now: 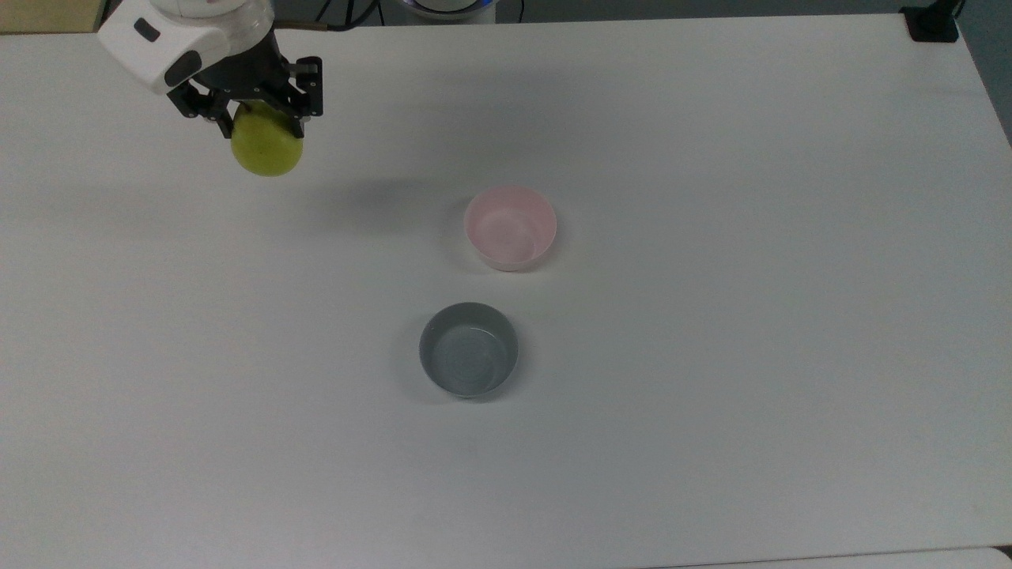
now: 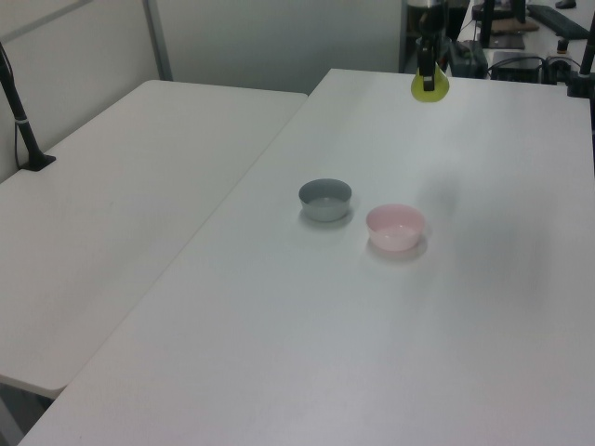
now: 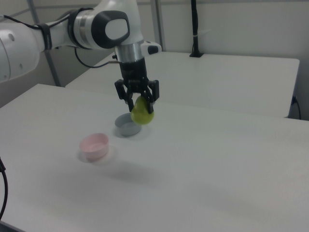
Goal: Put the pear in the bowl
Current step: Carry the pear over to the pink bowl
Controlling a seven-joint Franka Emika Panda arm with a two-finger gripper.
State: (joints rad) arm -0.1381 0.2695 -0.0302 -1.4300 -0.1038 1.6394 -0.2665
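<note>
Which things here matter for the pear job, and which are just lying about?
In the job: pear, held off the table by the gripper; pink bowl, empty.
Lying about: grey bowl, empty.

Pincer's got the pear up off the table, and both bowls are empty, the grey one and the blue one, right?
One slip: there's no blue bowl. Beside the grey bowl sits the pink bowl, as the top view shows. The pincer does hold the pear aloft, and both bowls are empty.

We see a matt white table (image 1: 711, 395), a smooth pink bowl (image 1: 510, 227), and a smooth-skinned pear (image 1: 267, 147).
</note>
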